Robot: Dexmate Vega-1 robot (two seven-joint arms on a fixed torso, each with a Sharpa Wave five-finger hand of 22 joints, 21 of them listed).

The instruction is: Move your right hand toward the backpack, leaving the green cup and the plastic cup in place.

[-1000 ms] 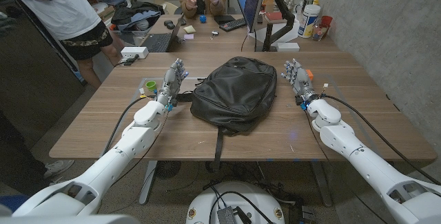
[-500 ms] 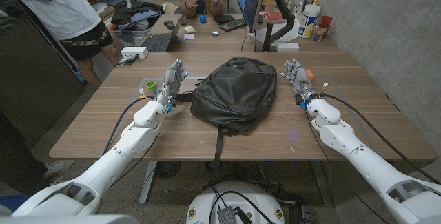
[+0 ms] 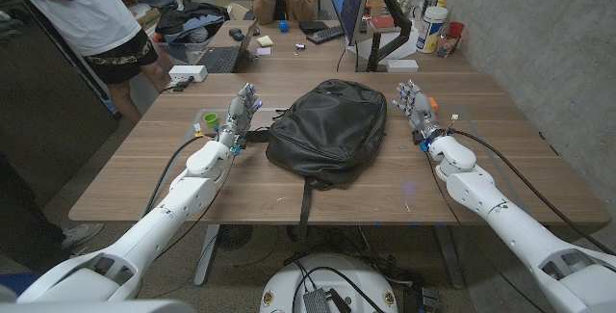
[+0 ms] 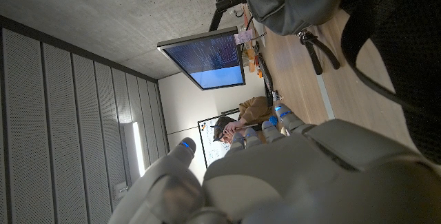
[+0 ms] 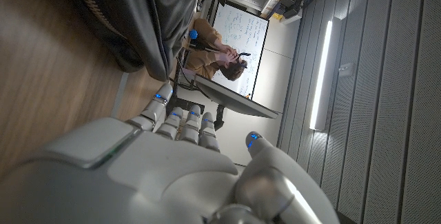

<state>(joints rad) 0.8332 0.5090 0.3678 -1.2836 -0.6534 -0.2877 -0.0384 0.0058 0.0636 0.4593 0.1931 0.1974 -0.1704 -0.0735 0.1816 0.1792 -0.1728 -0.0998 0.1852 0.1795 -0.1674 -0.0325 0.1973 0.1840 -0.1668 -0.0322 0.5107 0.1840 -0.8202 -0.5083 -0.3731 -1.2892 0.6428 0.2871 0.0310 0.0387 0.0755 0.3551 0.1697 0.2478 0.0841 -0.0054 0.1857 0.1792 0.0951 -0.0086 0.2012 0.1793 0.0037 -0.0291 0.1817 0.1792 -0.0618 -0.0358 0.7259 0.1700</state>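
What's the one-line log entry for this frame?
right hand: open, right of backpack, apart | left hand: open, at its left edge | green cup: in place, left of left hand

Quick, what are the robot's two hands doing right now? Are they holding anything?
Left hand: open, holding nothing, beside the backpack.
Right hand: open, holding nothing, on the backpack's other side.
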